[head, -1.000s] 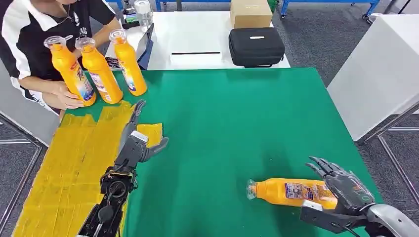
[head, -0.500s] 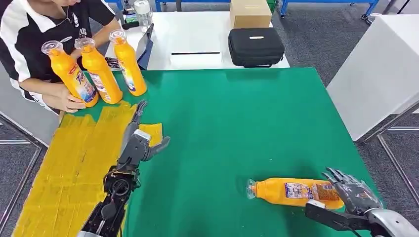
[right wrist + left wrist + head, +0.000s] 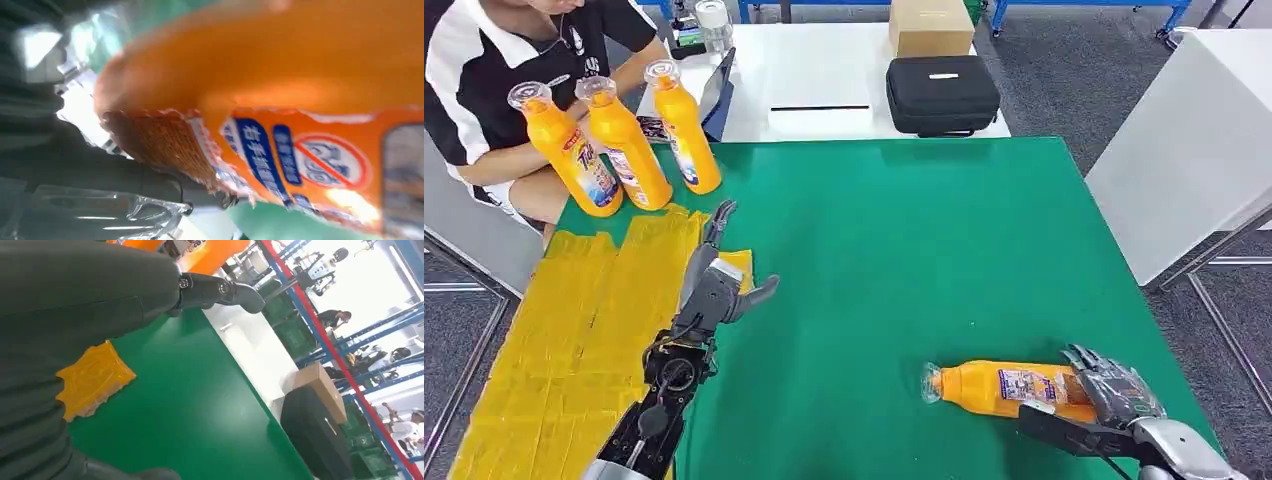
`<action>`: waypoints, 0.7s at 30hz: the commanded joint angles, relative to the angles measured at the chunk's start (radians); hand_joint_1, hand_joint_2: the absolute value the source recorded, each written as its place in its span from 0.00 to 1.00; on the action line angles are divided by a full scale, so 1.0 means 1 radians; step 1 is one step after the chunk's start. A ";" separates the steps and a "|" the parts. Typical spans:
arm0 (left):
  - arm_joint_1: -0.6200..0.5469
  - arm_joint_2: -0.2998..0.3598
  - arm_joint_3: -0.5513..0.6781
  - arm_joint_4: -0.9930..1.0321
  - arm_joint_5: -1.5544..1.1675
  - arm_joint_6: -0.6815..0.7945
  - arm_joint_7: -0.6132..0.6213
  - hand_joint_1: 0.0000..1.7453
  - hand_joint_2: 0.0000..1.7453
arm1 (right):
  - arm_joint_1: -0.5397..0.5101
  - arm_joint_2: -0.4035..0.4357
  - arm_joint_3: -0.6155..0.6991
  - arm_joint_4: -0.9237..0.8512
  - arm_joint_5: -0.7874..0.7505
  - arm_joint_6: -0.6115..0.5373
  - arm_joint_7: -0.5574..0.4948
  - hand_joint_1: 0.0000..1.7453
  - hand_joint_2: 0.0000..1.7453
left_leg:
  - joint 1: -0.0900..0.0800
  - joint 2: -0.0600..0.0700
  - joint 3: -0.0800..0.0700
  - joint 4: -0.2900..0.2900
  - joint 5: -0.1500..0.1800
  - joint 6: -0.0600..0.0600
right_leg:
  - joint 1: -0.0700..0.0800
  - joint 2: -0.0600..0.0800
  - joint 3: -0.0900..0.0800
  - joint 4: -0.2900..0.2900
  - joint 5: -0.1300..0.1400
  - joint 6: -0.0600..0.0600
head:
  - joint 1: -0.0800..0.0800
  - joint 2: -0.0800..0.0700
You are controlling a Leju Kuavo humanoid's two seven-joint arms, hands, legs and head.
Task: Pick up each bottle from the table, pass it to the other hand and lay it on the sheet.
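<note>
Your right hand (image 3: 1114,390) sits at the near right corner of the green table (image 3: 904,240), open around the base end of the lying bottle (image 3: 999,388). Its fingers (image 3: 1092,362) reach over the top of the bottle and the thumb runs along the near side, but it does not grip the bottle yet. The bottle lies flat on the table on its side, cap pointing toward your left. From the right wrist, the orange body and its label (image 3: 280,160) press right up against the camera.

Your left hand (image 3: 716,285) hovers over the table at the edge of the yellow sheet (image 3: 574,310). Its fingers (image 3: 721,222) stretch straight ahead, thumb out to the side, and it holds nothing. The left wrist shows one corner of the sheet (image 3: 92,380) lying on the green surface.

Three more bottles (image 3: 619,135) stand upright in a row at the far left corner, just beyond the sheet. A person (image 3: 499,90) sits behind them. Past the far edge, a black case (image 3: 942,95) and a cardboard box (image 3: 931,25) rest on a white table (image 3: 824,75).
</note>
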 commanded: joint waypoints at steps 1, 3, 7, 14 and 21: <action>-0.050 0.006 -0.037 0.100 -0.003 0.009 -0.001 0.00 1.00 | -0.129 0.139 0.132 0.208 0.067 -0.133 -0.019 0.91 1.00 | 0.002 0.004 0.005 -0.002 -0.001 -0.002 | 0.003 0.001 0.005 -0.003 0.001 -0.002 | 0.000 0.000; -0.054 0.003 -0.038 0.110 -0.001 0.012 -0.002 0.00 1.00 | -0.129 0.142 0.142 0.215 0.067 -0.132 -0.019 1.00 1.00 | 0.003 0.006 0.007 -0.002 -0.001 -0.003 | 0.004 0.001 0.006 -0.003 0.000 -0.002 | 0.000 0.000; -0.052 0.004 -0.037 0.114 -0.001 0.016 -0.004 0.00 1.00 | -0.126 0.135 0.141 0.208 0.069 -0.138 -0.019 1.00 1.00 | 0.003 0.004 0.006 -0.001 -0.001 -0.002 | 0.003 0.000 0.006 -0.003 0.000 -0.002 | 0.000 0.000; -0.045 0.005 -0.034 0.109 -0.001 0.022 -0.002 0.00 1.00 | -0.124 0.146 0.128 0.191 0.067 -0.165 -0.027 1.00 1.00 | 0.002 0.003 0.007 -0.001 -0.001 -0.003 | 0.003 -0.002 0.007 -0.002 -0.001 -0.002 | 0.000 0.000; -0.011 0.004 -0.035 0.067 -0.004 0.013 -0.014 0.00 1.00 | -0.130 0.231 0.063 0.131 -0.029 -0.291 -0.133 1.00 1.00 | 0.002 0.005 0.009 -0.001 -0.002 -0.004 | 0.003 -0.001 0.008 -0.002 -0.001 -0.003 | 0.000 0.000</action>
